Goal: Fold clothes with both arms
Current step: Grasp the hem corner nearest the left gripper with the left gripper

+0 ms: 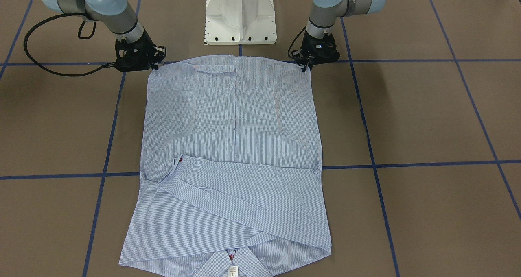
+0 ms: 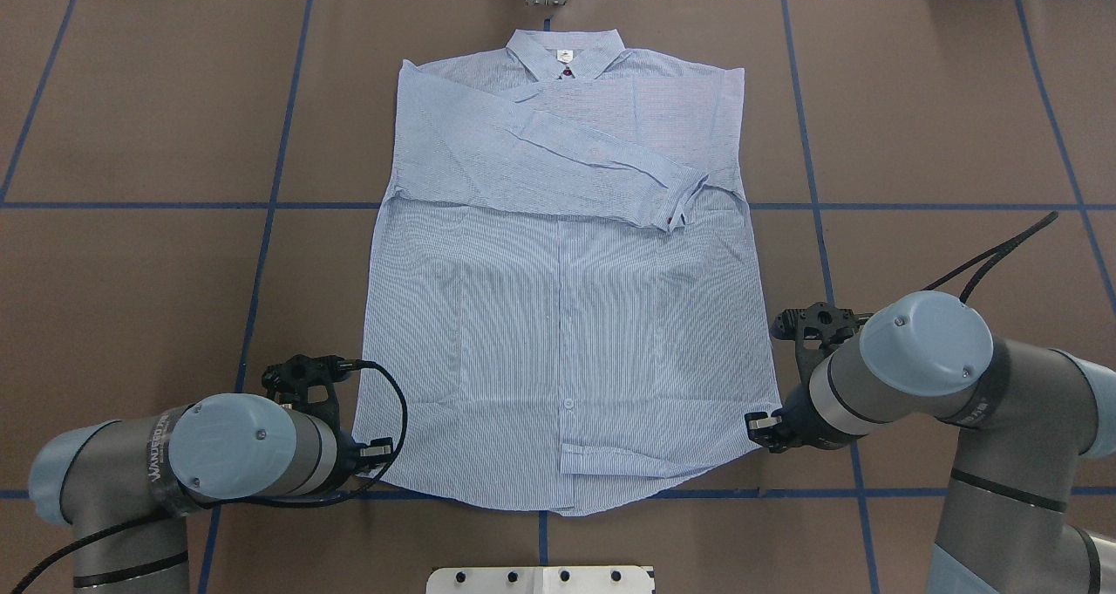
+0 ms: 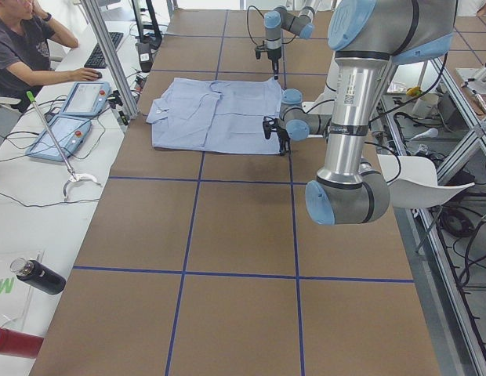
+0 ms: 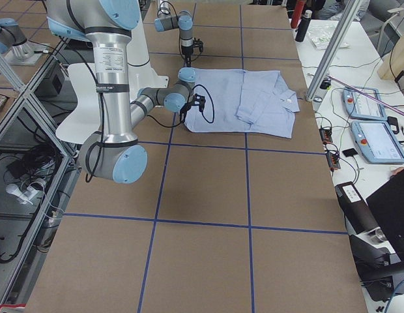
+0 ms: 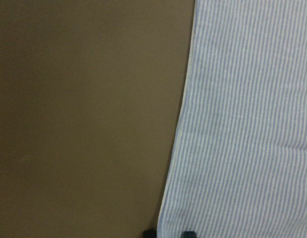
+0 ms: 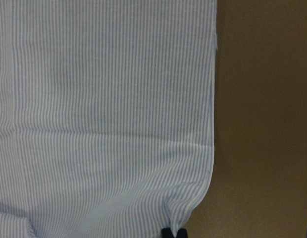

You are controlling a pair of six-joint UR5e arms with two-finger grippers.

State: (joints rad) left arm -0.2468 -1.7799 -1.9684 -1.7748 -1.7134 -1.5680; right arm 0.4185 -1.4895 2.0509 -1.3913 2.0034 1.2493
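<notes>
The shirt (image 2: pixel 567 315) lies flat at the middle of the table (image 2: pixel 131 297), collar (image 2: pixel 565 53) at 12 o'clock, a sleeve (image 2: pixel 558 153) folded across the chest. At its 7 o'clock hem corner the left gripper (image 5: pixel 168 234) straddles the edge, fingers apart; at 5 o'clock the right gripper (image 6: pixel 173 233) pinches the corner.

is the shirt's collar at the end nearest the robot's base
No, the collar of the shirt lies at the far side, away from the white base.
</notes>
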